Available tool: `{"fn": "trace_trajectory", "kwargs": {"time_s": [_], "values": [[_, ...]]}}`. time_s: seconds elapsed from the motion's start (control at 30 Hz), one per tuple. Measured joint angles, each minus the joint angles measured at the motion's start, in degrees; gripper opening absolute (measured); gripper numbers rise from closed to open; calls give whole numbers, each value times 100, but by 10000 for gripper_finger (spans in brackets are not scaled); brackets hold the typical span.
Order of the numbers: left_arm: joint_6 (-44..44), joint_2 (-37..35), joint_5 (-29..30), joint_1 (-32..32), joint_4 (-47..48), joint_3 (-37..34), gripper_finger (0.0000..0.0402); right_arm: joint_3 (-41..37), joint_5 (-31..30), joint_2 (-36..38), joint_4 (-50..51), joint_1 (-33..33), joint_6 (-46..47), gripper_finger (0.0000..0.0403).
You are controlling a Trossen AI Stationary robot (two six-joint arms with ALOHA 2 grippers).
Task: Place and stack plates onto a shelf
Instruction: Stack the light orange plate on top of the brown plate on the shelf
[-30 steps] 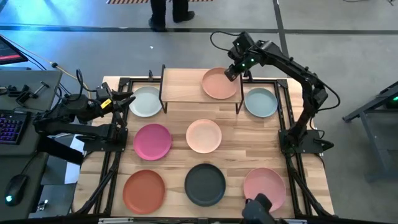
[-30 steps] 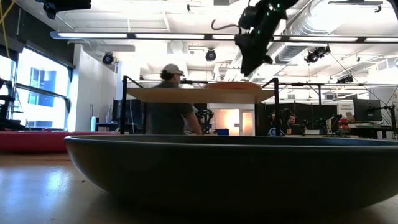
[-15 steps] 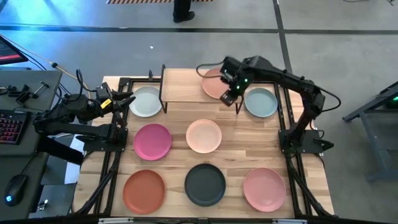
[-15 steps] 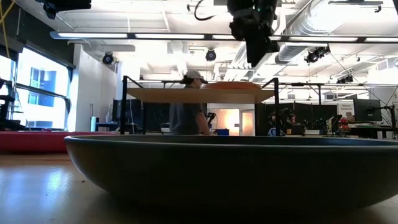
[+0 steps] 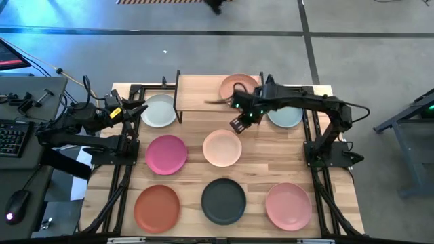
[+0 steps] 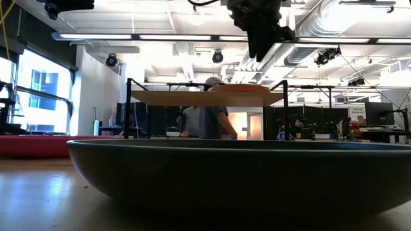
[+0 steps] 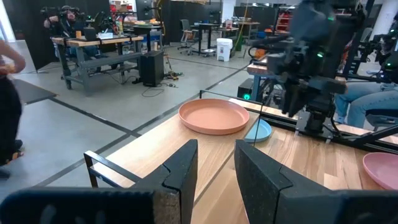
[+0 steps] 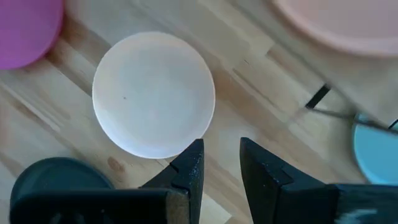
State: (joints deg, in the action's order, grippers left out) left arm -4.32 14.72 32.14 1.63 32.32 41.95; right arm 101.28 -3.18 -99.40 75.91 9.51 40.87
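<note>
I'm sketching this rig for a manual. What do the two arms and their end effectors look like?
Both are dark, slim, jointed arms. The right end effector has two blocky black fingers, a small green light near its wrist and a dark cable looping over it. The left end effector has a yellow marking behind its black fingers.

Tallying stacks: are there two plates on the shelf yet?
No, only one tan plate sits on the shelf.

Charcoal plate [image 6: 237, 176] fills my low view, right end cut by edge, hiding tabletop behind. Right arm covers part of light blue plate [image 5: 288, 116] in my high view. Magenta plate [image 8: 25, 31] cut off at corner in right wrist view. Person [image 7: 9, 106] blurred, cut at edge.
</note>
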Motion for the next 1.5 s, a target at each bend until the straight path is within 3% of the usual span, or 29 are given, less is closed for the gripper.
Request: {"fn": "trace_trajectory", "kwargs": {"time_s": [0.3,0.47,0.8,1.17,1.5], "values": [[-2,0,55,2,-6,-2,96,-1220,-78,-55,-1009,-652,1385,83],[-7,0,7,0,-7,-2,96,-2152,127,-55,-1954,-795,2008,83],[-10,0,-4,0,-6,-2,96,-3422,-35,-57,-3255,-844,2769,83],[-148,0,-4,1,-2,-2,96,-4026,-132,-101,-4535,-839,2789,83],[-149,0,-2,1,2,-2,96,-4034,-202,-358,-4569,-839,2831,83]]}}
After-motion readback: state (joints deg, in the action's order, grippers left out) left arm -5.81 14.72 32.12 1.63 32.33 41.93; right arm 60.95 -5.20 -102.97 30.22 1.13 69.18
